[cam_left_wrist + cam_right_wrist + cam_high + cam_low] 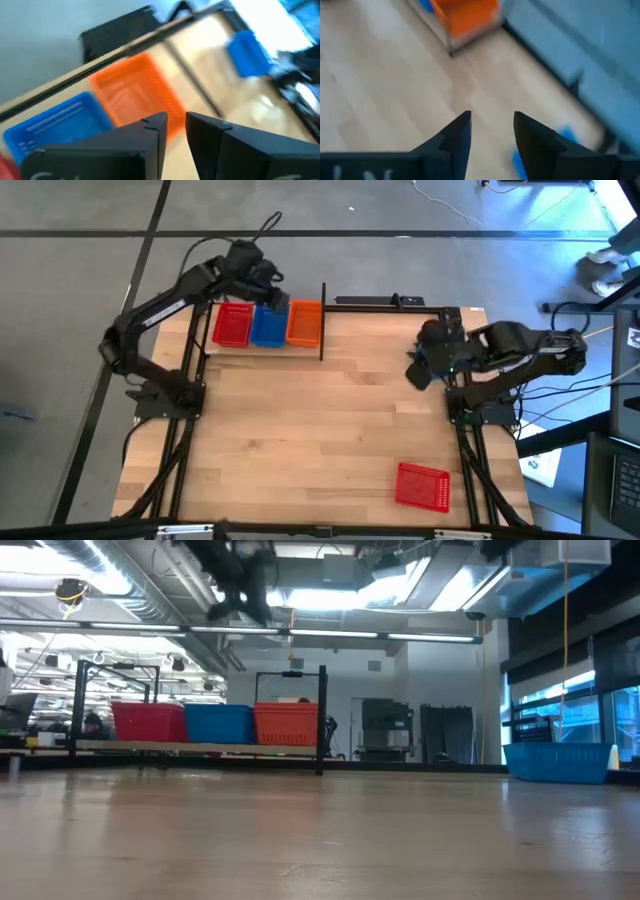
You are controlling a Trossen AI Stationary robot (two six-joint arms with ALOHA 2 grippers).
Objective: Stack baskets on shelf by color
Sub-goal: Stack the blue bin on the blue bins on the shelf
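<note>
Red [232,325], blue [268,326] and orange baskets [304,323] sit side by side on the shelf [322,320]. A red basket [422,485] and a blue basket [557,762] remain off it. Left gripper [274,292] hovers above the shelf, narrowly open and empty; right gripper [418,370] open and empty.

One camera looks straight down on the table [330,420], one level across it, both wrist cameras close, all sharing the orange basket [304,323]
</note>
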